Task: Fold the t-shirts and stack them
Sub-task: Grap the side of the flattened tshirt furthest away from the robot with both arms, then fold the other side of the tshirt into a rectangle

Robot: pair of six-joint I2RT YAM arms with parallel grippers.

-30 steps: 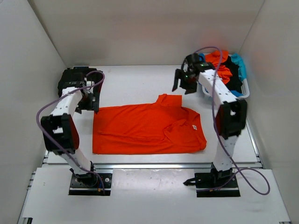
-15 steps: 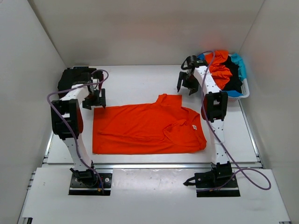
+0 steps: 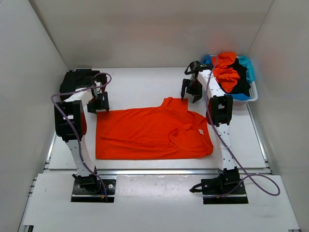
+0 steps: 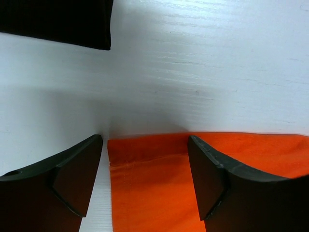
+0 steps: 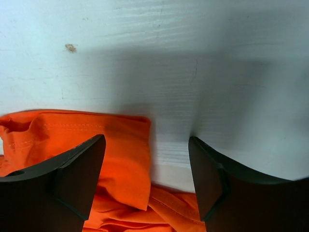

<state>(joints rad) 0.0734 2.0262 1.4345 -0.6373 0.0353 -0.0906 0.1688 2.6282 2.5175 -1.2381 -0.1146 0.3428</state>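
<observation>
The left gripper is hovering with its 2 jaws spread wide and pinching nothing. In the left wrist view, the left gripper is straddling the far left corner of the orange t-shirt, and the hem corner is lying between the 2 dark fingers without touching either. Beyond that corner, bare white table is showing, and the edge of a folded black garment is sitting well apart at the top left.

The right gripper is also standing spread, holding nothing. In the right wrist view, the right gripper is hanging over the edge of the orange t-shirt, where a stitched sleeve end is lying flat on the table. The cloth is reaching in beside the left finger, while the right finger is sitting over bare table. A small brown speck is lying on the table farther out.

From above, the orange t-shirt is lying spread out in the middle of the table, between the 2 arms. The folded black garment is resting in the far left corner. A white basket is standing in the far right corner, heaped with orange, black and light blue t-shirts.
</observation>
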